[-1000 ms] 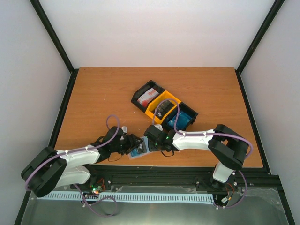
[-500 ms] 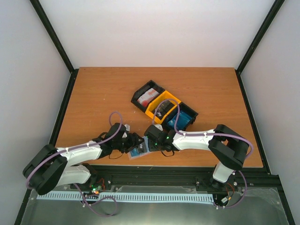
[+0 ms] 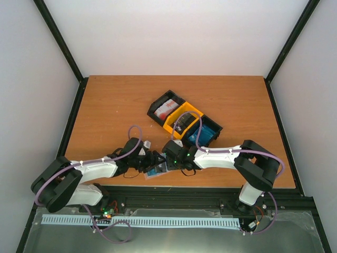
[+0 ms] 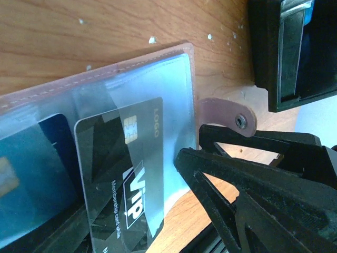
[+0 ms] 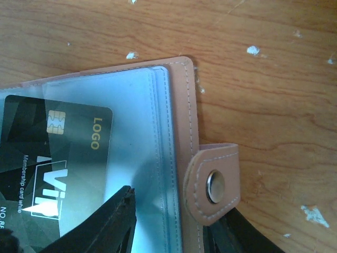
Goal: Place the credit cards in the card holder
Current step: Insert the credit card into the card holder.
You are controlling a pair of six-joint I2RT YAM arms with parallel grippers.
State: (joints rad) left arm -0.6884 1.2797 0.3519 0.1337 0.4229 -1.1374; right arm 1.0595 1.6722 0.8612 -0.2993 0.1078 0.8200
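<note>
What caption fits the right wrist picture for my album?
Black VIP card seen inside the open pink card holder.

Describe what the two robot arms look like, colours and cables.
The left arm and right arm both have white link shells, black joints and black angular jaws. A purple cable loops along each; a green light glows at the right wrist.

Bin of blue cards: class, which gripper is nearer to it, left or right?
Right. The right gripper sits in front and left of the bin of blue cards, at the card holder; the left gripper is farther left of it.
</note>
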